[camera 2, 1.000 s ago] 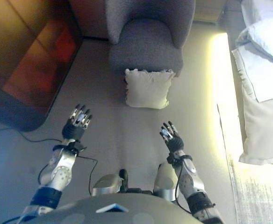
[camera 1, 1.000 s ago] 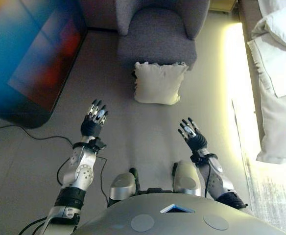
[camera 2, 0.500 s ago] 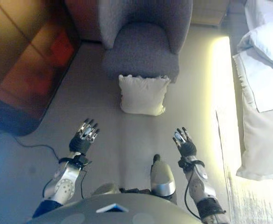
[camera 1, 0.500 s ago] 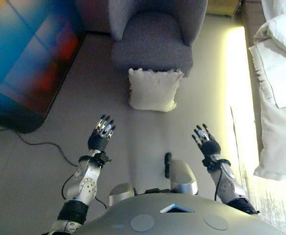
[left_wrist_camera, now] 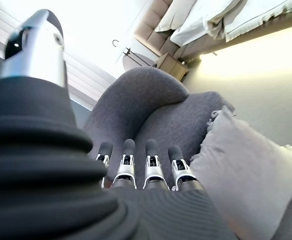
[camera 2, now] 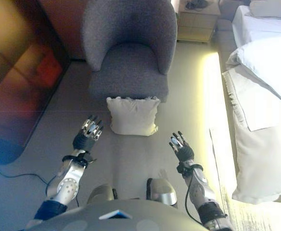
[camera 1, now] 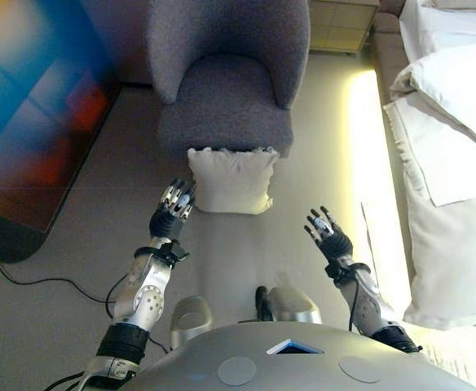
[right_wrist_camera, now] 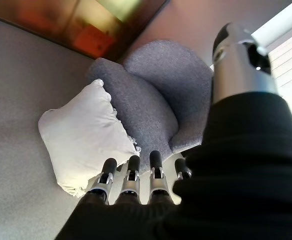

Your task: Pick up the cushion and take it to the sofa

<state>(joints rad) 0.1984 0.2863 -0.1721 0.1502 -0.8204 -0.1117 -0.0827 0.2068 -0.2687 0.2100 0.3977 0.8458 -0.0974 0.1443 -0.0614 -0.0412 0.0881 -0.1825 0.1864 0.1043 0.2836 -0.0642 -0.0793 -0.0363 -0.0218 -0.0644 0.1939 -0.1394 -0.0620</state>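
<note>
The left hand is raised over the floor with its fingers straight and spread, holding nothing, its fingertips just beside the near left corner of the cushion but not clearly touching it. The right hand is likewise up and open-fingered with nothing in it, a little nearer the robot and apart from the cushion's right side. The cream cushion stands on the floor, leaning against the front of the grey armchair, its frilled top edge against the seat front; both wrist views show it propped there past the straight fingers. The floor is a smooth pale grey, with a bright band of warm light running along it at the foot of the bed on the right. The bed carries white bedding and a pillow whose covers hang down towards the floor. To the left a large dark glossy panel with blurred blue and red reflections stands beside the armchair. Behind the chair, at the head of the bed, is a light wooden bedside cabinet with something dark on top.
</note>
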